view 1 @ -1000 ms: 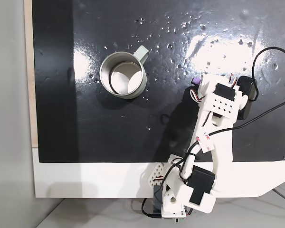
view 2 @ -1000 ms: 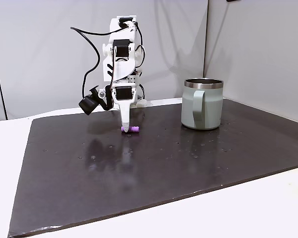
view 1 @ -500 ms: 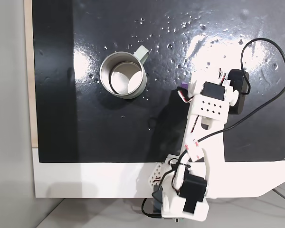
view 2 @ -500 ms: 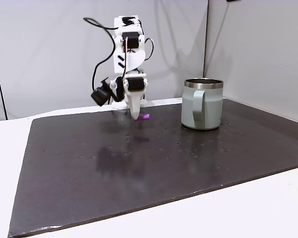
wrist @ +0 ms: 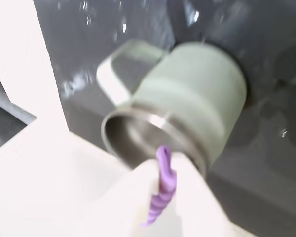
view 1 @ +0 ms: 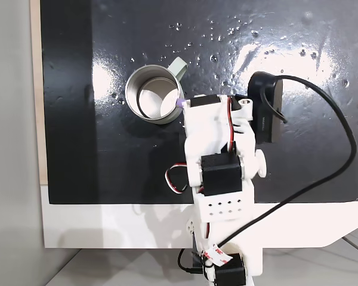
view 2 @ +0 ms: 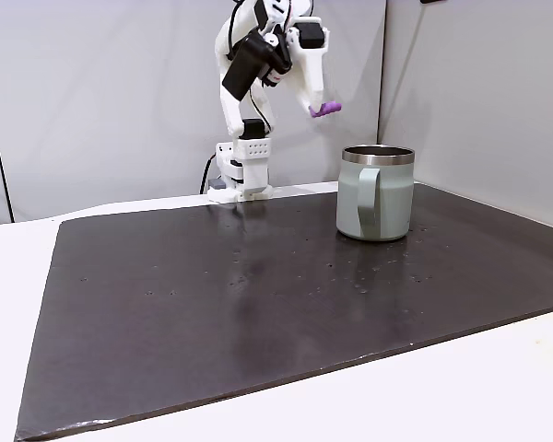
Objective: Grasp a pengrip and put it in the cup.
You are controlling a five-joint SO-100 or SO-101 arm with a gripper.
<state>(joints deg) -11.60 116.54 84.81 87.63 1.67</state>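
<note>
White plastic fingers of the two-finger gripper (wrist: 164, 170) are clenched on the small purple ribbed rubber pengrip (wrist: 162, 190), which stands pinched between them in the wrist view, its upper end poking out past the fingertips. In the fixed view from the side, the gripper (view 2: 321, 108) is raised high above the dark mat (view 2: 258, 304), with the pengrip (view 2: 326, 109) showing as a short purple stub at its tip, held in the air to the left of and above the rim of the pale grey-green round mug with a metal rim (view 2: 376, 193). The pengrip is apart from the cup there, not inside it.

From the fixed view looking down, the white arm (view 1: 218, 173) reaches up the picture from its base at the lower edge, and a sliver of purple pengrip (view 1: 179, 103) shows at the gripper's tip, just at the right edge of the cup's rim (view 1: 154, 94). The cup stands upright on the glossy black mat (view 1: 107, 167), its small squarish handle pointing toward the upper right in that view. Its lighter inside is visible.

A black camera module (view 1: 265, 107) with a black cable (view 1: 340, 149) sits on the arm beside the gripper. The mat lies on a white table (view 2: 9, 304), with grey walls behind.
</note>
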